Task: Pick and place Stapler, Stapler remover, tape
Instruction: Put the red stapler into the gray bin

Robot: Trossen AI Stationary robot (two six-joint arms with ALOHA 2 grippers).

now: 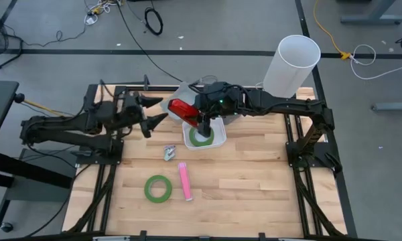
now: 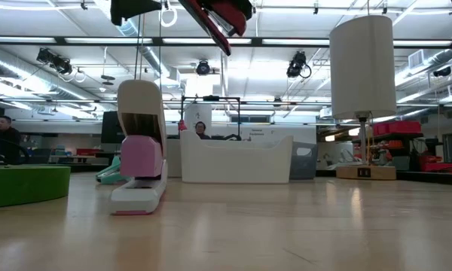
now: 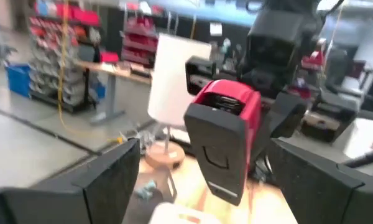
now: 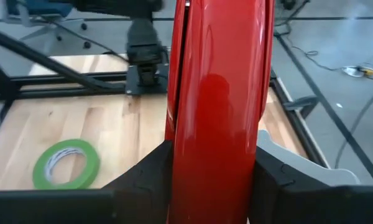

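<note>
Two grippers meet above the white rectangular plastic bin (image 1: 218, 138), our landmark on the wooden tabletop (image 1: 241, 181). We see the right gripper (image 1: 202, 119) clamped on a glossy red stapler (image 1: 182, 108), carried in the air just over the bin's far-left corner. The left gripper (image 1: 149, 115) sits just left of that stapler with its fingers spread wide and nothing between them; in its own wrist view the red stapler hangs ahead of the open fingers, apart from both.

The stapler's long axis runs from the bin's corner out toward the left arm, tilted nose-down in the low view. We judge the coming move to be a handover to the left gripper above the bin, which lies directly below and slightly right of the stapler, so the right arm is the nearer one.

One green tape ring (image 1: 201, 137) already lies inside the bin. Another green tape ring (image 1: 158, 188) lies on the tabletop well in front of the bin, a pink-and-white stapler (image 1: 185, 181) just beside it, and a small metal staple remover (image 1: 169, 153) nearer the bin.

We can read no brands, labels or writing.
</note>
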